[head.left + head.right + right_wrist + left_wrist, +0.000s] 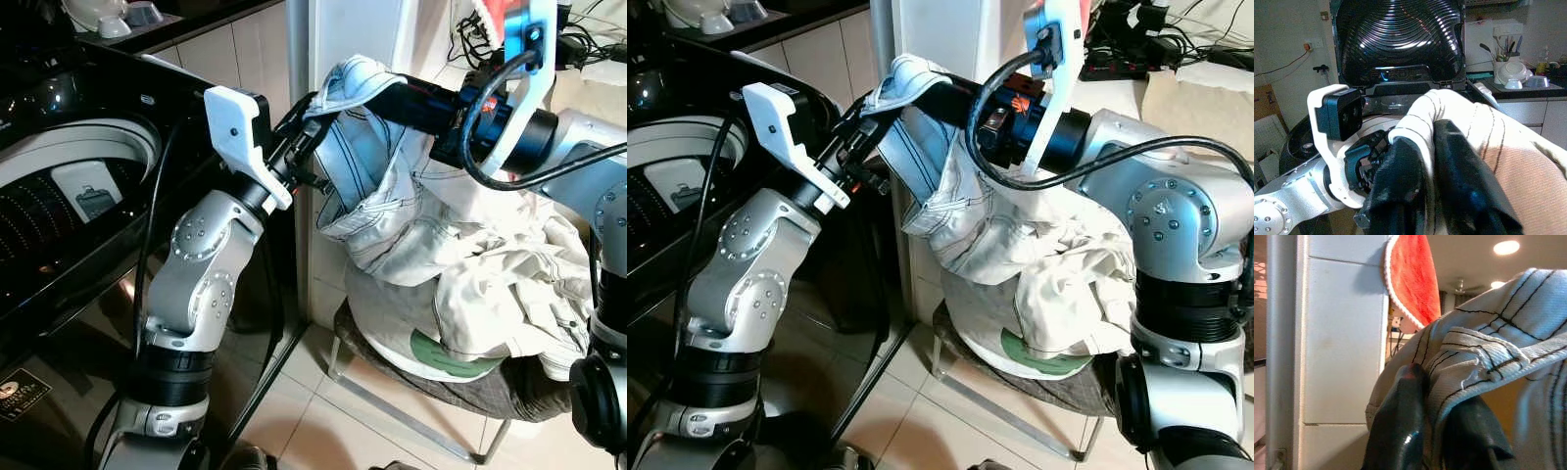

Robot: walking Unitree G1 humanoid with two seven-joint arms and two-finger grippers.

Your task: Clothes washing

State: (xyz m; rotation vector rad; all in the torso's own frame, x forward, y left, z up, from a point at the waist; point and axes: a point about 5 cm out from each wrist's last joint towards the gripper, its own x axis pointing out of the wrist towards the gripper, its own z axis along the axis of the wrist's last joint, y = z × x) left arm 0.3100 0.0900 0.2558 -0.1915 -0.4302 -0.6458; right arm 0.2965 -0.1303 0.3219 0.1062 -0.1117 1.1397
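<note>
Both grippers are clamped on the pale denim garment (377, 186), which you're holding up just beside the washing machine (69, 176), above the laundry pile (490, 284) on the chair (411, 392). Left gripper (299, 147) pinches a seamed edge on the side nearest the washer; right gripper (921, 98) bites the top fold, fingers (1449, 166) wrapped in cloth. Fabric looks soft, floppy and moderately heavy; it'll sag and trail, and the hanging end rests on the pile. Grip the thick stitched seams, not thin panels. The drum (59, 211) is open beside the left arm.
</note>
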